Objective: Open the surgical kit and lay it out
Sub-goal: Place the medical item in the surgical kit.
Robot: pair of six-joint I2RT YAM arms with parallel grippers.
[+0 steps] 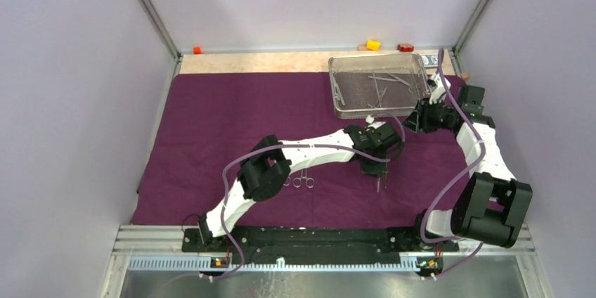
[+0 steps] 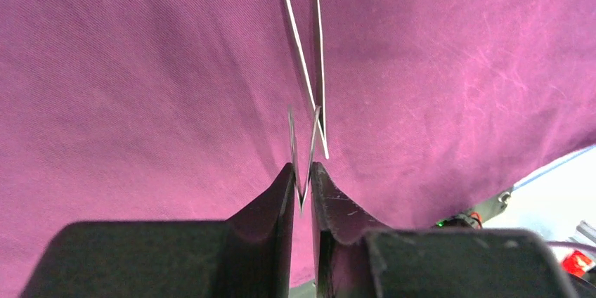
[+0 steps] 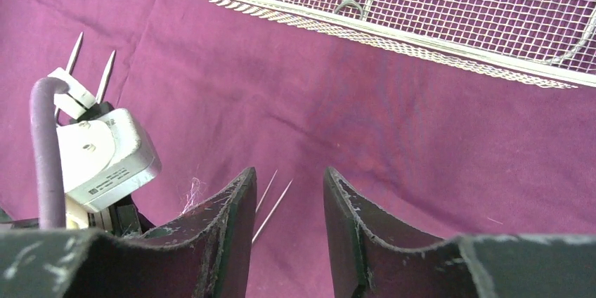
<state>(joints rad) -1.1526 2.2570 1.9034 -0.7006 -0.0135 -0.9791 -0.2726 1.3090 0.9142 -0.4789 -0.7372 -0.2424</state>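
left end effector (image 2: 302, 171) nearly closed, pinching tweezers (image 2: 294, 150) over cloth (image 2: 140, 66); right end effector (image 3: 288, 171) part open, empty, nr mesh tray (image 3: 393, 31).

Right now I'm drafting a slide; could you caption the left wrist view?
Left gripper pinching steel tweezers over the purple cloth wrap.

Overhead view looks down; wrist views sit close above purple cloth (image 1: 211, 122).
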